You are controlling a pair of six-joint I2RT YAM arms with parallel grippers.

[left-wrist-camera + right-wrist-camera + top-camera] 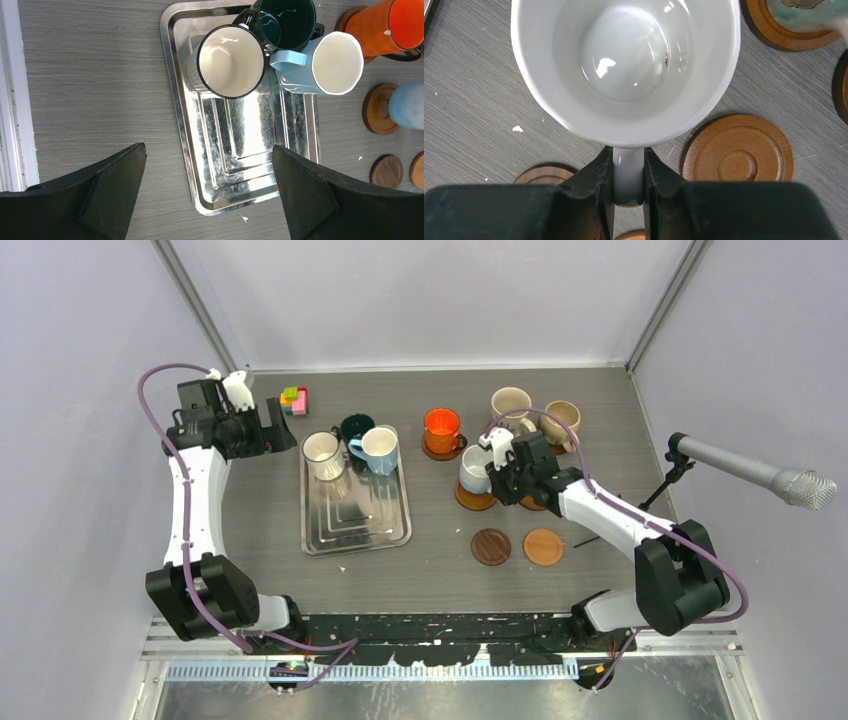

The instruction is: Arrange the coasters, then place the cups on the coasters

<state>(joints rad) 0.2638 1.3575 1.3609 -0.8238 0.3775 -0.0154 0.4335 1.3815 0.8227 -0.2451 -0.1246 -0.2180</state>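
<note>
Top view first. Got the right end effector (495, 480) pinched narrow on the handle of the held cup (474, 470), pale blue outside, right over a brown coaster (474, 502) around the middle of the surface (440, 570), just near-right of the orange cup (441, 428). Can't tell seated from hovering here. Handle sticking out to the right, back toward the right arm, so no contest on the nearer arm. Closer to the near edge: a dark coaster (491, 547) and an orange-tan coaster (543, 546), both bare. Left end effector (280, 428) way over at far left, beside the tray (355, 530).

Left wrist view next. Left end effector (209, 147) spread wide, gripping nothing, hanging above the tray (172, 90). Three cups bunched at the tray's far end: white cup (230, 60), dark green cup (287, 20), light blue cup (320, 62). Off at the right edge, held cup (407, 105) overlapping the brown coaster (376, 109).

Right wrist view last. Fingers (596, 175) squeezed on the handle (628, 170), white inside of the held cup (624, 65) dead ahead, hiding anything underneath. Bare coaster (738, 150) just beside the handle, not under the cup. Best guess for the next move: straight down if not seated yet, then let go. No real sideways travel needed, maybe a small centring nudge.
</note>
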